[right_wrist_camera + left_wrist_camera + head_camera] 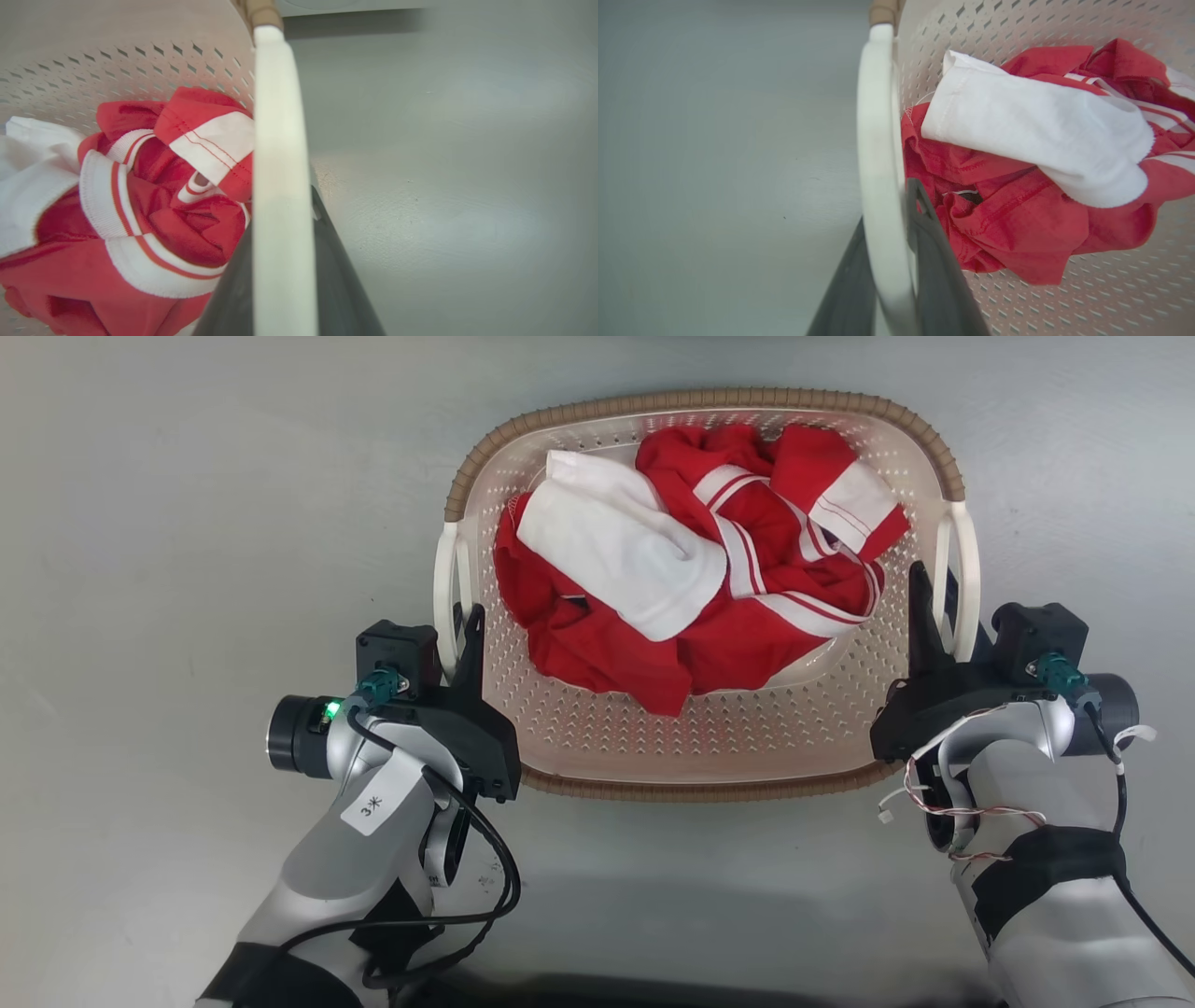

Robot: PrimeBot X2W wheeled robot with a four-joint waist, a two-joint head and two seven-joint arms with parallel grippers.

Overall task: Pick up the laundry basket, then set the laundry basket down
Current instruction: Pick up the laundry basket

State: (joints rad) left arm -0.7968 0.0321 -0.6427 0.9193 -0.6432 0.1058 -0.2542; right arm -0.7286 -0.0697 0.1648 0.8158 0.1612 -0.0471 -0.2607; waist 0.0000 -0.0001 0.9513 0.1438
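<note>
Fingers of the left gripper clamp the left handle, and the right gripper likewise clamps the right handle, of the laundry basket (red and white clothes heaped inside).

The left arm and right arm reach forward, well apart. The left gripper pinches the laundry basket by its left handle between dark fingers. The right gripper likewise pinches the right handle.

The laundry basket looks like smooth perforated plastic with a woven-look rim; the clothes inside are soft cloth; the floor is matt.
</note>
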